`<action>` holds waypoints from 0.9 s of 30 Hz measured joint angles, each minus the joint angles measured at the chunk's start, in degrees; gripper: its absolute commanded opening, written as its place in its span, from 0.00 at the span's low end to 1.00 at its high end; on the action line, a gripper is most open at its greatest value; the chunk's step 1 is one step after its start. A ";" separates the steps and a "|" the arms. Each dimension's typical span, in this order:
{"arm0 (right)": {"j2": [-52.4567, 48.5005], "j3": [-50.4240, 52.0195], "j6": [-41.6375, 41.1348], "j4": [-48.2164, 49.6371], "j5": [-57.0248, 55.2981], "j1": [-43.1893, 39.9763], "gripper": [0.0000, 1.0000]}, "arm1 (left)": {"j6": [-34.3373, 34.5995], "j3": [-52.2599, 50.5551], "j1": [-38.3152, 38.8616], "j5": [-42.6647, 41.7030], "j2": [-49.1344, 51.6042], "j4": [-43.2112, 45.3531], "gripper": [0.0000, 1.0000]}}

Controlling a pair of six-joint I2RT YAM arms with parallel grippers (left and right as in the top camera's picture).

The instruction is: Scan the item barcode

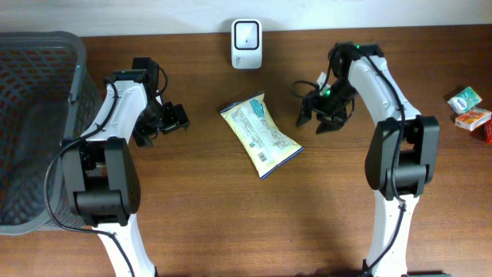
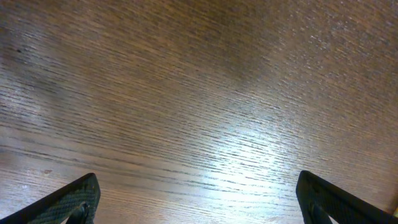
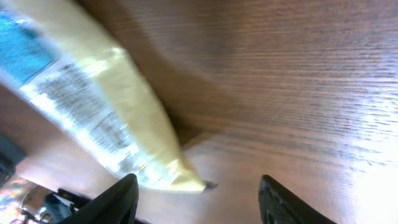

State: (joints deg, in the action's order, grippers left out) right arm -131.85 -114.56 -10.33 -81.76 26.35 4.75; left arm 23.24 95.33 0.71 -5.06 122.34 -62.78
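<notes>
The item, a pale yellow snack bag [image 1: 260, 132] with blue print, lies flat on the wooden table at centre, its printed label facing up. The barcode is too small to make out. A white scanner [image 1: 247, 42] stands at the table's far edge, behind the bag. My right gripper [image 1: 317, 117] hovers just right of the bag, open and holding nothing. In the right wrist view the bag [image 3: 93, 118] lies blurred ahead of the left finger, its corner between the gripper's fingers. My left gripper [image 1: 173, 119] is open left of the bag, over bare wood [image 2: 199, 199].
A dark mesh basket [image 1: 75, 92] fills the left end of the table. Small boxes, one green and white [image 1: 466, 98] and one orange [image 1: 473, 118], lie at the far right edge.
</notes>
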 measured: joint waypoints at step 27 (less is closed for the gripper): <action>-0.44 7.19 -6.03 22.21 -13.42 17.81 0.10 | 0.00 0.00 0.00 -0.02 0.00 -0.02 0.99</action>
State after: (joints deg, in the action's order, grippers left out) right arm -132.29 -107.37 -16.36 -59.55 12.93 22.57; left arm 23.24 95.33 0.71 -5.08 122.34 -62.81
